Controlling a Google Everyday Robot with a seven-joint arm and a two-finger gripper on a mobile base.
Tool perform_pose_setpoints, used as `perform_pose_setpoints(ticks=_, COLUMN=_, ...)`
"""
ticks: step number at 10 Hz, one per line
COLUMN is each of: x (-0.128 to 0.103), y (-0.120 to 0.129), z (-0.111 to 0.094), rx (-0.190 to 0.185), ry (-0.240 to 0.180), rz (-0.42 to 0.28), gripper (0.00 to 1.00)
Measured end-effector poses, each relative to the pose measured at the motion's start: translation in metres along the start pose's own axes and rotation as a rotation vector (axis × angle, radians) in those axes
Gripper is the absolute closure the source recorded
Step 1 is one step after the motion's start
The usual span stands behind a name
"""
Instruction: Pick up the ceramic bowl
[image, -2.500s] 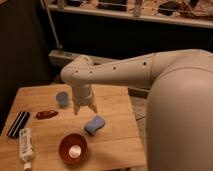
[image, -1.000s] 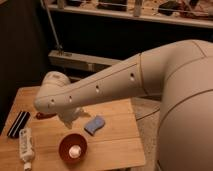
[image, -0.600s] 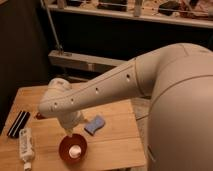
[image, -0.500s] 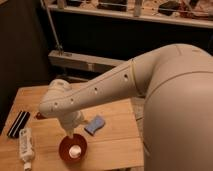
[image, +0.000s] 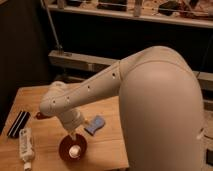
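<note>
The ceramic bowl (image: 64, 149) sits on the near middle part of the wooden tabletop (image: 107, 150), between a white tube (image: 26, 145) on its left and a blue object (image: 95, 125) just to its far right. The gripper (image: 72, 135) hangs directly above the bowl's far rim. It is partly open. A black bar (image: 17, 123) lies at the left edge.

The arm (image: 100, 87) is smooth cream-white shell: a huge rounded housing on the right tapers into a tube marked with a row of small dark dots, ending in a ball-like wrist. Its pale claw (image: 71, 134) hangs beneath that wrist, low over the tabletop (image: 40, 102).
</note>
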Motion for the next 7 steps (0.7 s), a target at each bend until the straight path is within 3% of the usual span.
perform_pose_setpoints(ticks=3, x=-0.007, y=-0.001, z=0.009, rx=-0.009, ry=0.031, rz=-0.02, gripper=0.35)
perform_pose_setpoints(ticks=7, x=-0.024, y=0.008, z=0.01, rx=-0.036, ry=0.026, rz=-0.107, gripper=0.35)
